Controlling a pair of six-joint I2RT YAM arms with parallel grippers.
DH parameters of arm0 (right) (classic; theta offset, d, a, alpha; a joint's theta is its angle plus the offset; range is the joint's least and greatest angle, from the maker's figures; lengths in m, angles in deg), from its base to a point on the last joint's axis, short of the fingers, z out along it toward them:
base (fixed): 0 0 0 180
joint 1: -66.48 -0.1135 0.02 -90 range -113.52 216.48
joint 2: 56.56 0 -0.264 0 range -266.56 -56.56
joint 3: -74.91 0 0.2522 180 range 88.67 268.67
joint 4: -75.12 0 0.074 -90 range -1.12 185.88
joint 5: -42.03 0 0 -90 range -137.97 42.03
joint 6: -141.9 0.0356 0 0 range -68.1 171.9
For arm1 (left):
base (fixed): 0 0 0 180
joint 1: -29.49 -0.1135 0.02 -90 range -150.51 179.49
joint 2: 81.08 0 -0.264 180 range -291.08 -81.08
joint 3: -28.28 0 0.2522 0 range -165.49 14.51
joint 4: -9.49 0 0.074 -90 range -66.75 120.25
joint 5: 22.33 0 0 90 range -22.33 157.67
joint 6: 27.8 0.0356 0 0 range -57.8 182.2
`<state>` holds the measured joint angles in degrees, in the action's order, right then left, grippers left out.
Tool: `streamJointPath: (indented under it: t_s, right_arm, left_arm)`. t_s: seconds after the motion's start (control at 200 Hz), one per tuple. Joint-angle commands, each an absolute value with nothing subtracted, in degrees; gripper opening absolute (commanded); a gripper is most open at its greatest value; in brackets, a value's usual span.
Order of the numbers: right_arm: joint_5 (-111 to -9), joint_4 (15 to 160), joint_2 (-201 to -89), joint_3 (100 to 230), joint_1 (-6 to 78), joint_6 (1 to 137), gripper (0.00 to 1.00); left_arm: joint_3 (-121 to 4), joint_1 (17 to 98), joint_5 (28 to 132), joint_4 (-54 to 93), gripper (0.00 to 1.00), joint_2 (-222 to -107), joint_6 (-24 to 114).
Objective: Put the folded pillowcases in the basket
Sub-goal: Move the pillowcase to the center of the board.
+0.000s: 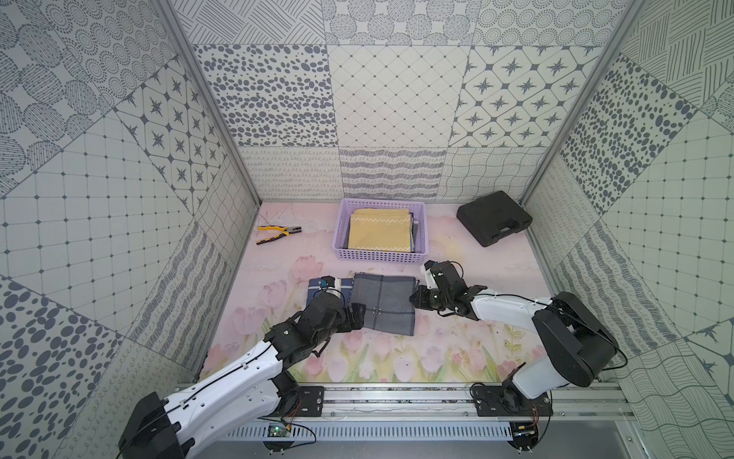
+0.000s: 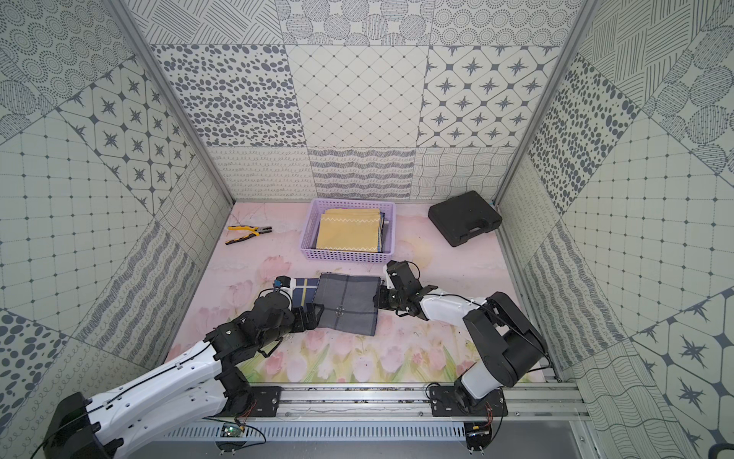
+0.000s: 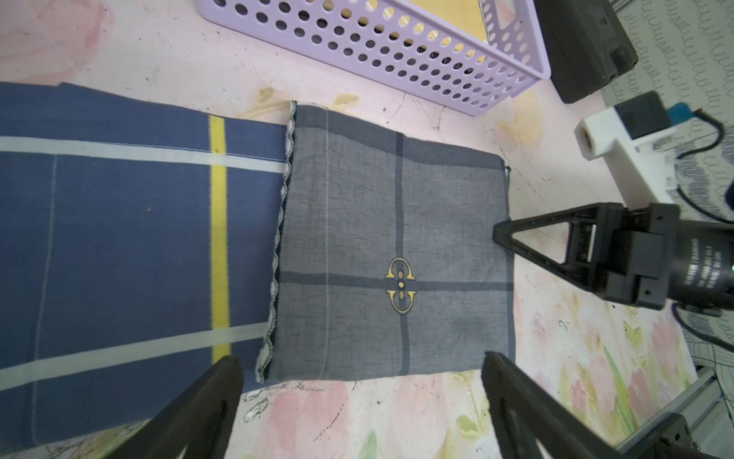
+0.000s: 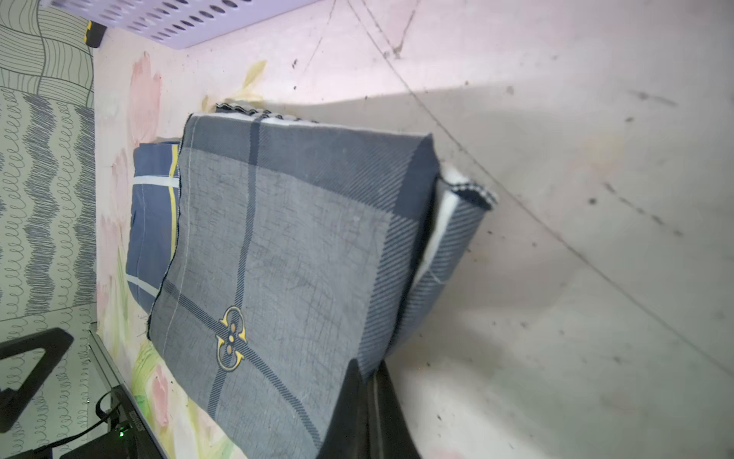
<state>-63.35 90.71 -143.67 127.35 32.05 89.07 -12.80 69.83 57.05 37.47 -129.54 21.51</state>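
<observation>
Most of the scene is a table (image 1: 278, 270) under a smooth pink sheet printed with tulips, scuffed and speckled with dark marks. At its far middle stands the basket (image 1: 380, 256), a shallow rectangular lilac plastic one with rows of round holes in its walls; a flat yellow cloth (image 1: 379, 232) with a white zigzag hem lies in it.

Just in front of the basket, on the table and not in it, lies the folded pillowcase (image 1: 383, 302): thin grey weave, roughly square, crossed by darker bands. A blue cloth (image 3: 139, 238) with white and yellow stripes lies partly under its scalloped left edge. A black hard plastic case (image 1: 493, 217) with a moulded handle sits far right, and yellow-handled pliers (image 1: 278, 233) far left.

The right gripper (image 4: 365, 397) is pinched closed on the pillowcase's right folded edge. Only the right wrist view shows that edge raised off the table, with striped and white layers beneath it. The left gripper (image 3: 361, 359) stands wide open at the near left edge; it does not touch the fabric.

A small yellow emblem (image 3: 400, 285), two mirrored horseshoe shapes with dots between, marks the crossing of the bands; it carries no letters. White lettering on the right gripper's barrel, seen from the left wrist, is too blurred to read.
</observation>
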Motion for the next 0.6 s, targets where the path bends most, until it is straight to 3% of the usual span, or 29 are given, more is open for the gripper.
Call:
streamJointPath:
  t_s: [0.0,0.595]
  right_arm:
    - [-63.45,95.17,-140.34,125.61,33.91,82.82,0.00]
    - [-62.70,98.29,-137.92,124.54,36.79,78.01,0.00]
  left_arm:
    - [-14.10,69.57,59.67,34.25,0.97,-133.29,23.87]
    - [-16.44,55.50,81.42,14.39,0.78,-156.68,24.63]
